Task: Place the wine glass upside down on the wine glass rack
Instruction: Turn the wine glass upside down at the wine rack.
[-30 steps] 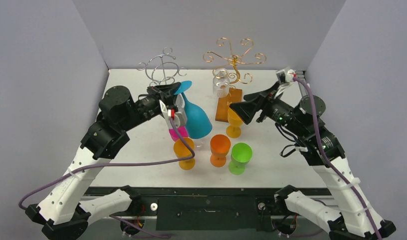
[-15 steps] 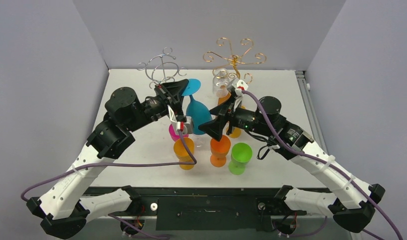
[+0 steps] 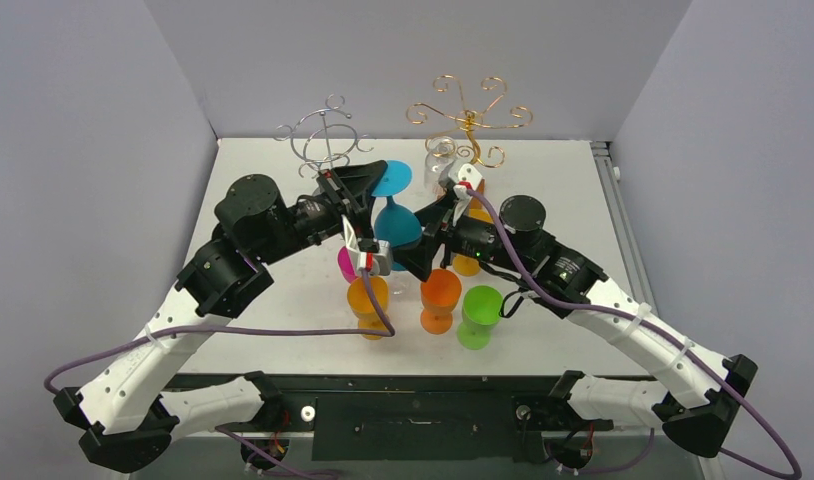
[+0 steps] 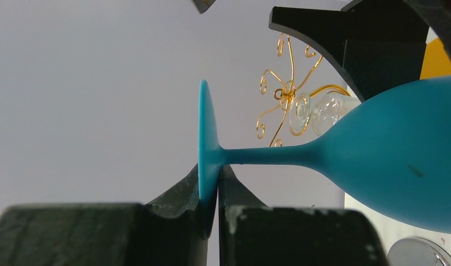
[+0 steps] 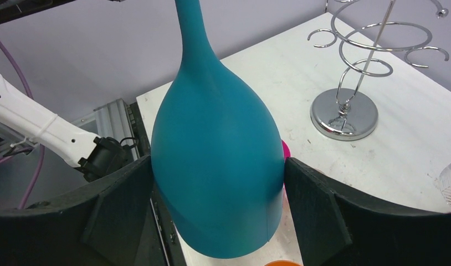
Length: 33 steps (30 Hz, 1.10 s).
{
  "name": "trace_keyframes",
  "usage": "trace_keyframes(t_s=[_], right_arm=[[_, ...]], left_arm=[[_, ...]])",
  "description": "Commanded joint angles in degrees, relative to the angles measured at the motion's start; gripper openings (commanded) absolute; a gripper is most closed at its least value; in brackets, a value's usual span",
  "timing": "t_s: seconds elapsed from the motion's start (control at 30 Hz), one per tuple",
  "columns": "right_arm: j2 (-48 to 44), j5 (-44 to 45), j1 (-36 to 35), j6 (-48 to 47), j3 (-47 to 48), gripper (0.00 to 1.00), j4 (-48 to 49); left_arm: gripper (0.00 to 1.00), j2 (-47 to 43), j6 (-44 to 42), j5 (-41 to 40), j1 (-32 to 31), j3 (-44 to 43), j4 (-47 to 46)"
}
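Note:
The blue wine glass (image 3: 395, 225) hangs tilted in the air over the middle of the table, foot up and towards the back. My left gripper (image 3: 376, 176) is shut on the rim of its flat foot (image 4: 204, 127), and the stem runs off to the right. My right gripper (image 3: 415, 238) is open, and its two fingers (image 5: 123, 194) stand either side of the bowl (image 5: 218, 166), very close to its walls. The silver wire rack (image 3: 328, 140) stands empty at the back left, its base (image 5: 345, 113) on the table. The gold rack (image 3: 468, 110) is at the back right.
A clear glass (image 3: 441, 155) hangs upside down on the gold rack. Under the held glass stand a pink glass (image 3: 345, 265), an amber one (image 3: 368, 300), an orange one (image 3: 440, 292) and a green one (image 3: 480, 310). Grey walls close in three sides.
My right arm has swung left from the gold rack, and its open fingers now straddle the blue bowl. The left gripper has lifted the glass a little and moved it right.

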<state>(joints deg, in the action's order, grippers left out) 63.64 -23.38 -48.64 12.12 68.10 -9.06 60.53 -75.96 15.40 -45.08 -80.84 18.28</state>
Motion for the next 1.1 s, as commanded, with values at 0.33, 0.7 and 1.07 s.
trace_keyframes(t_s=[0.33,0.7,1.07], right_arm=[[0.2,-17.5,1.0,-2.9,-3.4,0.80,8.6],[1.2,-21.6,1.6,-4.4,-1.6,0.73,6.0],[-6.3,-11.7,13.4,-0.5,-7.7,0.57,12.5]], left_arm=[[0.00,0.1,0.9,2.8,-1.3,-5.4,-3.7],[0.00,0.1,0.8,3.2,-1.6,-4.8,-4.0],[0.93,-0.7,2.8,1.5,-1.7,-2.0,-9.0]])
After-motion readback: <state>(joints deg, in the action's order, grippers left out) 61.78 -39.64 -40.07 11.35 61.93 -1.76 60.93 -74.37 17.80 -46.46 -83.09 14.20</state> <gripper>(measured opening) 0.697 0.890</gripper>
